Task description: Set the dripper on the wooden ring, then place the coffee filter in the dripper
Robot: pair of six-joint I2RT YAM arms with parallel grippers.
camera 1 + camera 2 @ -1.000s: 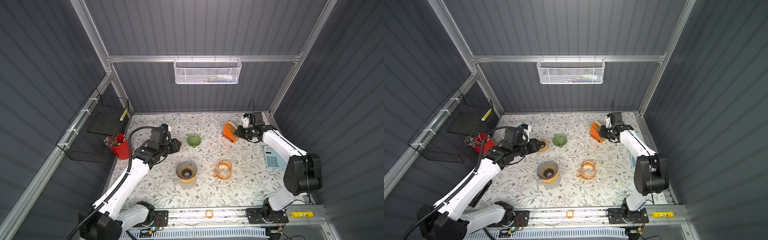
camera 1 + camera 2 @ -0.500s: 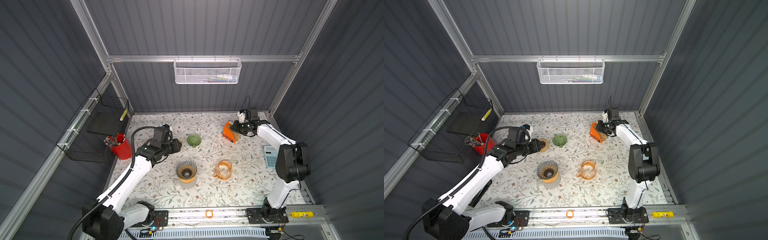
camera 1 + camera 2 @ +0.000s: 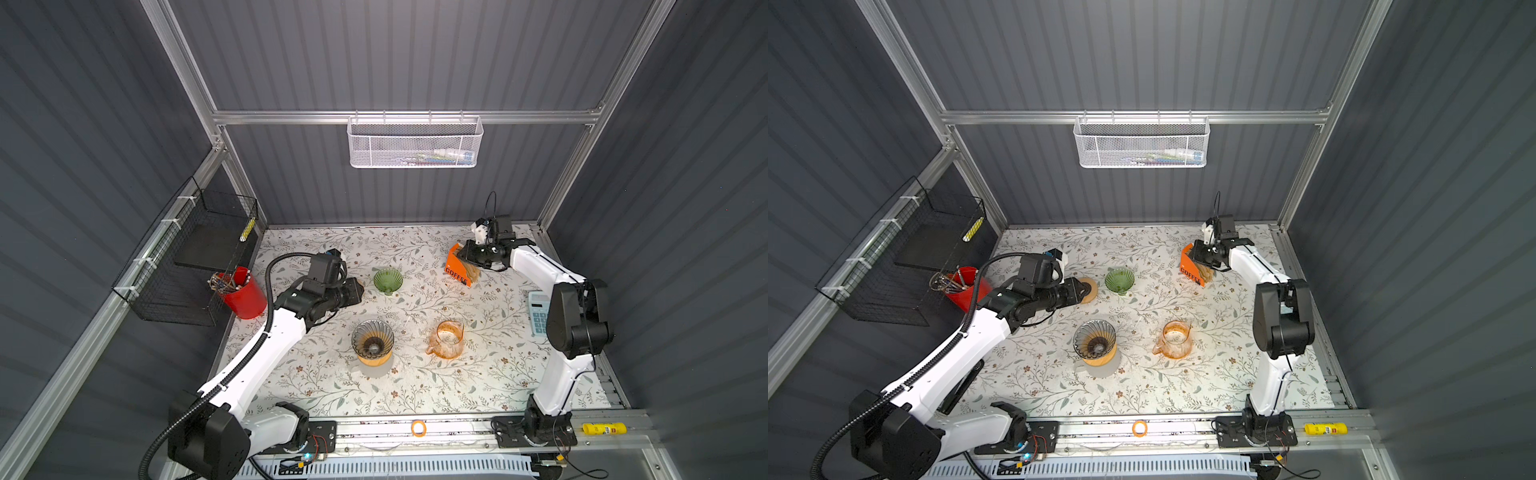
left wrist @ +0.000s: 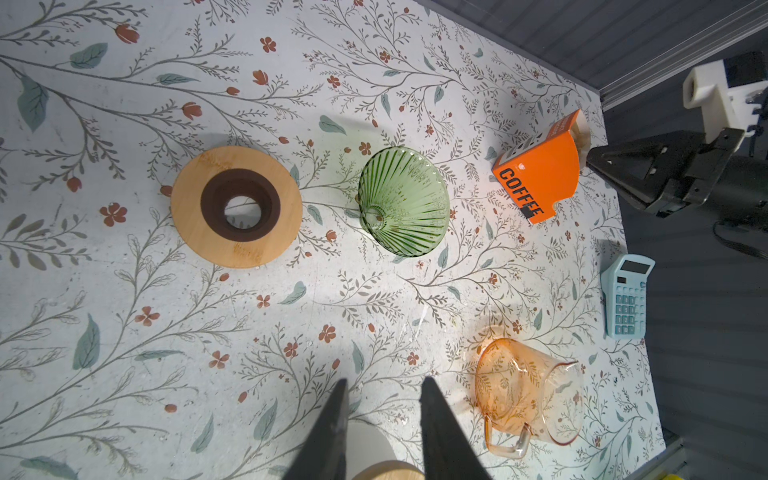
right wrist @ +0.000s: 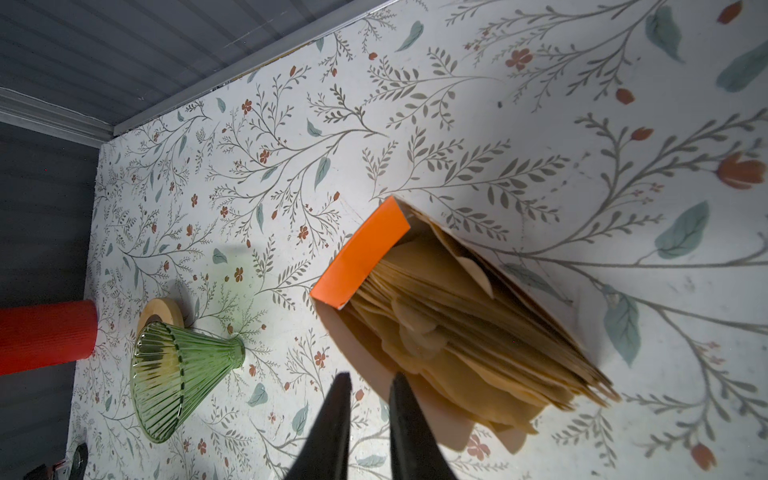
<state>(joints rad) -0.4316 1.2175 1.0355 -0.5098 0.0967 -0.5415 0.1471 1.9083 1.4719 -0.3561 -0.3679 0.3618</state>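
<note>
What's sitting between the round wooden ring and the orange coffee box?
The green glass dripper sits between the wooden ring and the orange coffee box, touching neither. The left wrist view shows it best.

The orange filter box (image 4: 544, 174) reads "COFFEE" in black.

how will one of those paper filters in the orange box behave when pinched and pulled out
Probably floppy and very light: the filters are thin brown sheets with curling edges. They sit packed together in the box, so neighbours may drag out too. The cardboard box may slide.
</note>
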